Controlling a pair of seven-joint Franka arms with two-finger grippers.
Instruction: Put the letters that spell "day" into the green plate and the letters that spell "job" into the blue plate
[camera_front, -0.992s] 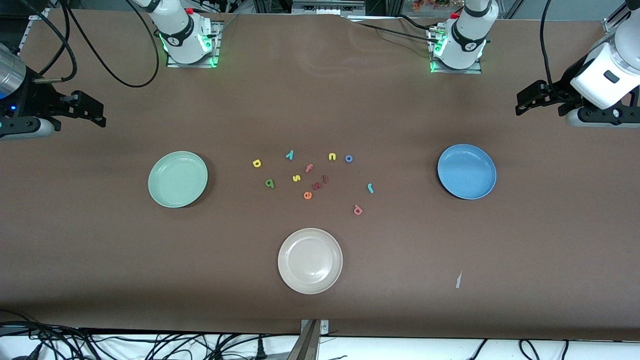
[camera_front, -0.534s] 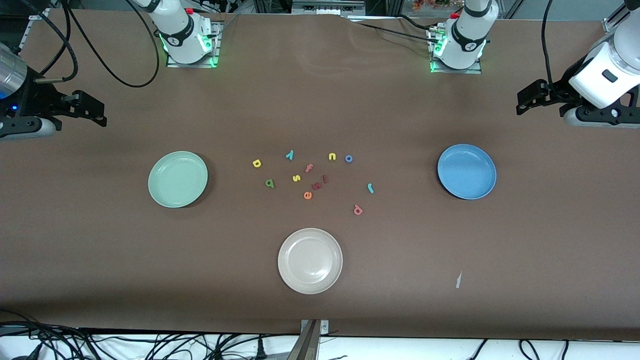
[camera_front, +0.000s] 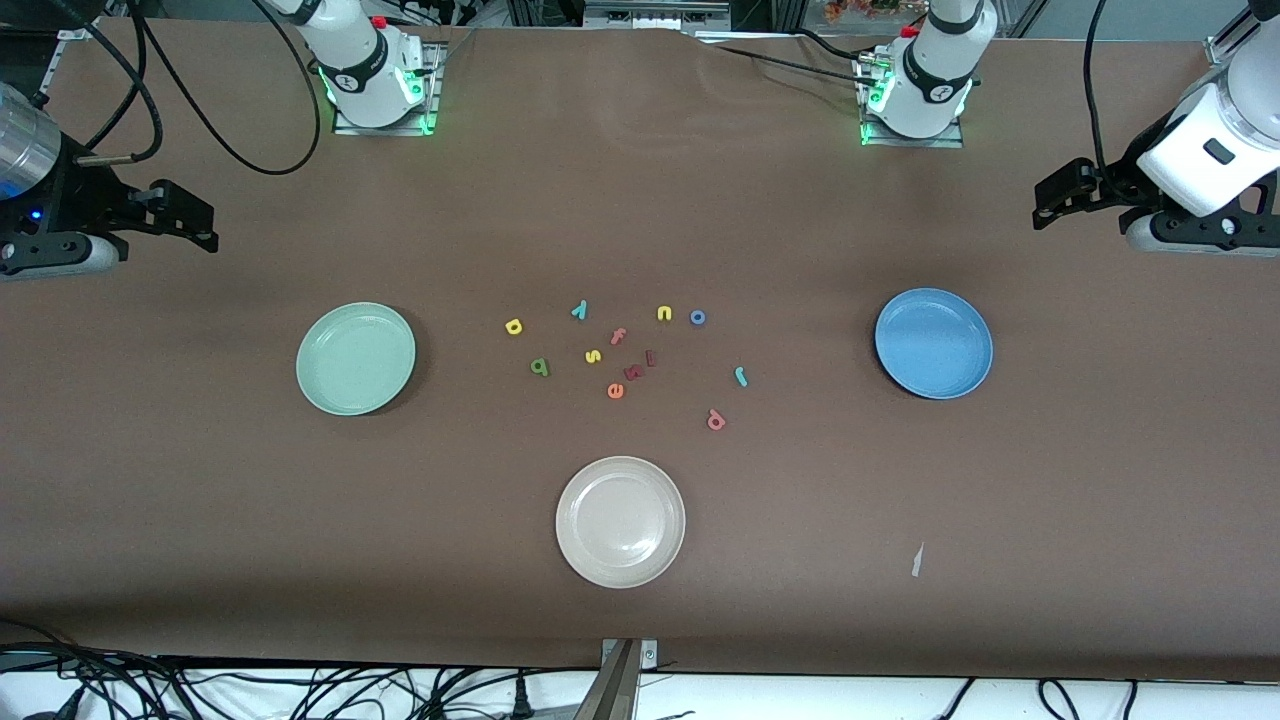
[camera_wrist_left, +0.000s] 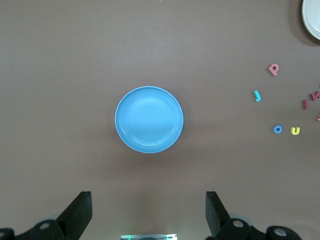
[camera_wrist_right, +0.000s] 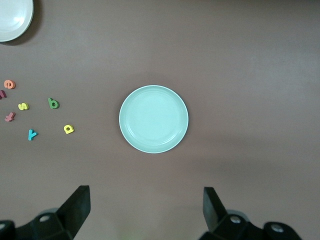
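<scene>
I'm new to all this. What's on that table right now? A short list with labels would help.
green plate: empty, toward the right arm's end
blue plate: empty, toward the left arm's end
white plate: empty, nearest the front camera
foam letters: scattered on the table between the plates, none in a plate
left gripper: open, above the blue plate
right gripper: open, above the green plate

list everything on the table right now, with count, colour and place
round pale green plate: 1, mint green, toward the right arm's end
round blue plate: 1, mid blue, toward the left arm's end
round cream plate: 1, off-white, nearest the front camera
small foam letters: about twelve, mixed yellow, teal, green, blue, pink, orange, dark red, scattered between the plates, none in a plate
paper scrap: 1, white, on bare table
right gripper: open, above the green plate
left gripper: open, above the blue plate
</scene>
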